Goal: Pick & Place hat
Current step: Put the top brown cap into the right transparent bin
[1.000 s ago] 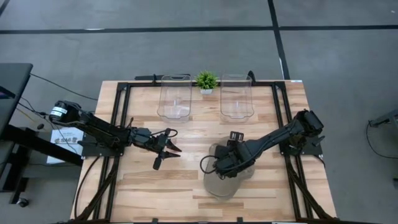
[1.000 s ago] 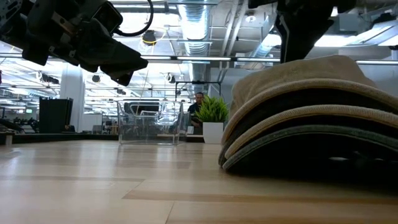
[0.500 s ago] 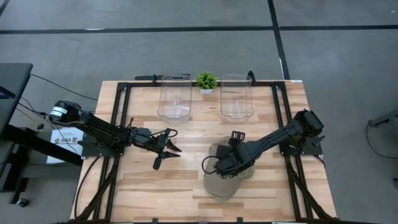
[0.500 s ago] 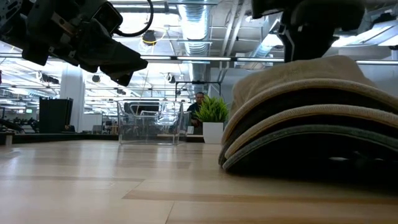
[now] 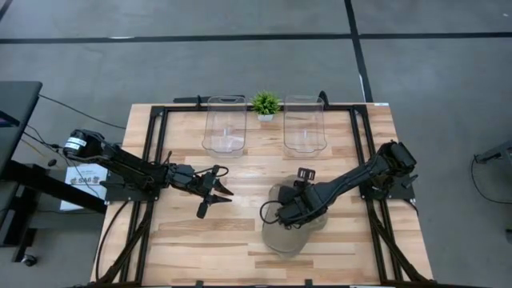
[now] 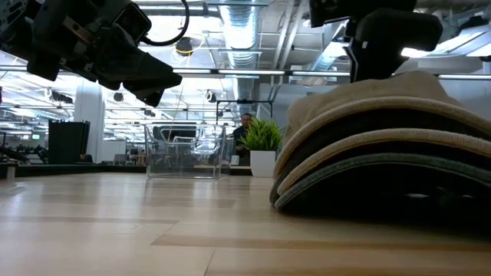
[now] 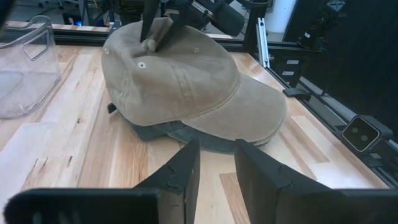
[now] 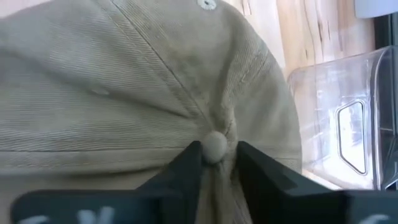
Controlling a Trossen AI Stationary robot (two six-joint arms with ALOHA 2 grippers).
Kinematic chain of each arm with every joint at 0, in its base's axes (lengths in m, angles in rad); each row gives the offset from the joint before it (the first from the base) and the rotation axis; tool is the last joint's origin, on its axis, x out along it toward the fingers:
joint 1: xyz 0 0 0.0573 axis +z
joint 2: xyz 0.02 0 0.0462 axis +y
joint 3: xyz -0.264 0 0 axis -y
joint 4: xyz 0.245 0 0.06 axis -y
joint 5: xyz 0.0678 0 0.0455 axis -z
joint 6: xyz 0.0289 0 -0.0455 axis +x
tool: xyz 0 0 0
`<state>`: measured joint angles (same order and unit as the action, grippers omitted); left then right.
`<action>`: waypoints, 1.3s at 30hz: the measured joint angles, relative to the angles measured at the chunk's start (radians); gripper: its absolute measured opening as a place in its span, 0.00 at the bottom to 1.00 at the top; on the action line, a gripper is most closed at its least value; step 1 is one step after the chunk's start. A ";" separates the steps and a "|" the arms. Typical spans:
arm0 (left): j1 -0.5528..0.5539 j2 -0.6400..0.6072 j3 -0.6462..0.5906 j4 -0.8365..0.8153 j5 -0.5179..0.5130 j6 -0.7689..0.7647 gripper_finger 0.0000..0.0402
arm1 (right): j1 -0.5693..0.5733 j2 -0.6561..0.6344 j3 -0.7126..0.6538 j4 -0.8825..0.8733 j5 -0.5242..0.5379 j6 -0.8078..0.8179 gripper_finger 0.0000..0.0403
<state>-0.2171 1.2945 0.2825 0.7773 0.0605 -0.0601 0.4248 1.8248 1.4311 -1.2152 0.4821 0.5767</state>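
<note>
Two arms show in the high view over the wooden table (image 5: 240, 240). The left gripper (image 5: 218, 196) hangs above the boards left of centre, its fingers slightly parted around nothing. The right gripper (image 5: 282, 214) sits down on the stack of hats (image 5: 286, 236) lying right of centre toward the near edge. Two clear bins stand at the far edge, the left bin (image 5: 225, 126) and the right bin (image 5: 304, 126), with a small potted plant (image 5: 265, 104) between them.

From the low view, the hats (image 6: 383, 146) form a pile on the right: a tan hat (image 6: 360, 96) on top, darker ones and another tan one beneath. The right arm presses onto the crown from above. The left gripper (image 6: 142, 73) floats well above the table, apart from the pile. One clear bin (image 6: 184, 151) and the plant (image 6: 263, 142) stand far behind.

In the left wrist view, that arm's own fingers (image 7: 180, 177) stand a little apart and empty, pointing toward the tan hat (image 7: 186, 81), whose brim lies over a dark hat (image 7: 205, 142). At the crown, the right gripper (image 7: 151, 42) pinches up a fold of tan fabric.

The right wrist view shows the right gripper (image 8: 214, 152) closed onto the tan hat (image 8: 112, 93) at its top button (image 8: 215, 144), fabric bunched between the fingers. A clear bin (image 8: 348, 124) stands just beside the hat.
</note>
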 joint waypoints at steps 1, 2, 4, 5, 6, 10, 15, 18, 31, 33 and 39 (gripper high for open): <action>0.000 0.000 0.000 0.000 0.000 0.000 0.24 | 0.000 0.000 0.000 0.000 0.000 0.000 0.16; 0.000 0.000 0.000 0.000 0.000 0.000 0.24 | 0.000 0.000 0.000 0.000 0.000 0.000 0.12; 0.000 0.000 0.000 0.000 0.000 0.000 0.24 | 0.000 0.000 0.000 0.001 -0.008 0.000 0.05; 0.000 0.000 0.000 0.000 0.000 0.000 0.24 | 0.000 0.000 0.000 0.001 -0.010 0.000 0.04; 0.000 0.000 0.000 0.000 0.000 0.000 0.24 | 0.000 0.000 0.000 0.001 -0.011 0.001 0.04; 0.000 0.000 0.000 0.000 0.000 0.000 0.24 | 0.000 0.000 0.003 0.003 -0.012 0.018 0.08; 0.000 0.000 0.000 -0.003 0.000 0.000 0.24 | -0.001 0.000 0.041 0.002 -0.048 -0.003 0.03; 0.000 0.000 0.000 -0.004 0.000 0.000 0.24 | 0.000 0.000 0.075 0.000 -0.065 -0.009 0.04; 0.000 0.000 0.000 -0.010 0.000 0.000 0.24 | -0.006 0.000 0.225 -0.050 -0.276 -0.080 0.03; 0.000 0.000 0.000 -0.011 0.000 0.000 0.24 | -0.010 0.000 0.247 -0.086 -0.299 -0.080 0.03; 0.000 0.000 0.000 -0.011 0.000 0.000 0.24 | -0.026 -0.006 0.313 -0.124 -0.326 -0.105 0.03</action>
<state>-0.2169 1.2949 0.2823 0.7661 0.0603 -0.0601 0.3993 1.8191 1.7437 -1.3396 0.1557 0.4720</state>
